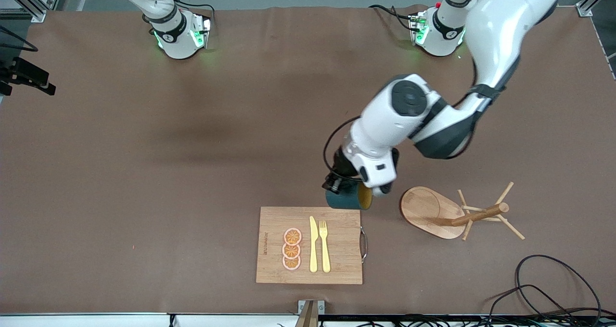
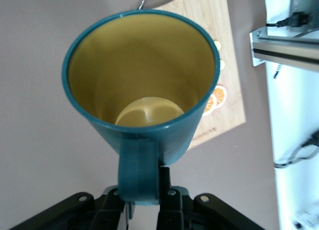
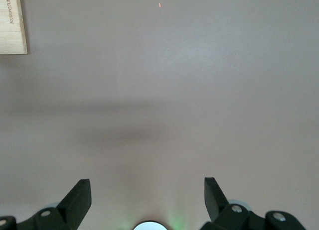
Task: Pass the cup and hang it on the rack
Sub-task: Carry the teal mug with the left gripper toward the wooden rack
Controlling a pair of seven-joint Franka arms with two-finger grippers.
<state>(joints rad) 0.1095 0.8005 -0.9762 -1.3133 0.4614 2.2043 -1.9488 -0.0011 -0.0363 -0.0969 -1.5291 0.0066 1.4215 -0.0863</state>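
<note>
1. L gripper [image 2: 144,200] pinches the loop handle of the dark teal-green ribbed cup w/ yellowish-tan inside [image 1: 347,199]. Cup lies on its side in the air, over the table's brown cloth [image 1: 144,173], just off the edge of the rectangular bamboo cutting board [image 1: 274,221]; mouth faces the rack.
2. Light wooden mug tree rack w/ oval base, thick post, thin pegs [image 1: 474,215] stands toward L arm's end, near the cup but apart from it.
3. R gripper [image 3: 147,200] is spread, holds nothing, waits over bare cloth.
4. Step, as I judge: pass looks done; L arm carrying cup to rack.
5. Next: line handle loop w/ a free peg, slide on, then let go. Risk: handle is clamped, so little loop is left for the peg.
</note>
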